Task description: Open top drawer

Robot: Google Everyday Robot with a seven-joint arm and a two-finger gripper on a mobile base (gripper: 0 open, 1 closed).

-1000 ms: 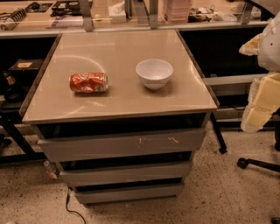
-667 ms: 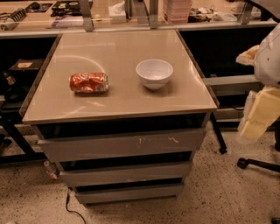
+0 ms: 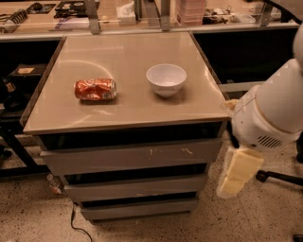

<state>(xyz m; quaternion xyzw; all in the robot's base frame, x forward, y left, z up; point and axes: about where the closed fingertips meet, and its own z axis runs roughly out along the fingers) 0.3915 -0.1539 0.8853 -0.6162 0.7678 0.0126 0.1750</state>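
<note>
The top drawer (image 3: 128, 157) is the widest grey front just under the tabletop, with small whitish scratches right of centre. Its flat front stands upright and none of its inside shows. My gripper (image 3: 236, 172) is a cream-coloured piece that hangs down from the white arm (image 3: 270, 113). It is just off the cabinet's right side, level with the top and middle drawer fronts. It holds nothing that I can see and is apart from the drawer front.
A crushed red can (image 3: 95, 89) lies on its side and a white bowl (image 3: 165, 79) stands on the beige tabletop (image 3: 128, 52). Two narrower grey drawer fronts (image 3: 137, 186) sit below. A cluttered bench (image 3: 142, 14) runs behind. A chair base (image 3: 279, 177) is at right.
The arm and gripper have moved left and down, from the right edge of the view to just beside the cabinet's right side. The drawer, can and bowl have not moved.
</note>
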